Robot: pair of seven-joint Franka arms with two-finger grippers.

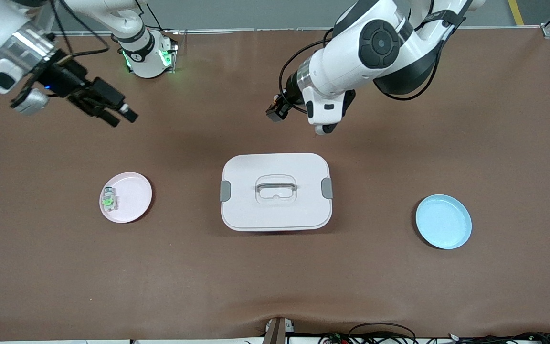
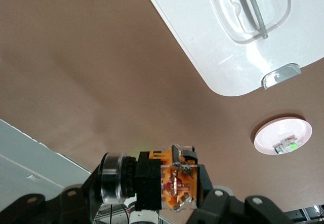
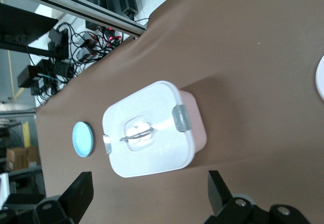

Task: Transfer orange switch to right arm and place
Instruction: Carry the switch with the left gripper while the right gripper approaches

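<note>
The left gripper [image 2: 172, 196] is up over the brown surface [image 1: 399, 296], jaws clamped on the tiny black-and-orange switch [image 2: 169, 178]. The right gripper [image 1: 120, 114] is moving, jaws apart. Next they must meet.

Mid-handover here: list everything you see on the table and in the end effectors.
orange switch: one, black and orange, held in the left end effector over the table.
lidded box: one, white with grey latches, mid-table.
pink plate: one, toward the right arm's end.
clear-and-green block: one, on the pink plate.
blue plate: one, toward the left arm's end.
table: one, brown.
left end effector: shut on the orange switch.
right end effector: open, holding nothing, over the table above the pink plate's end.
</note>
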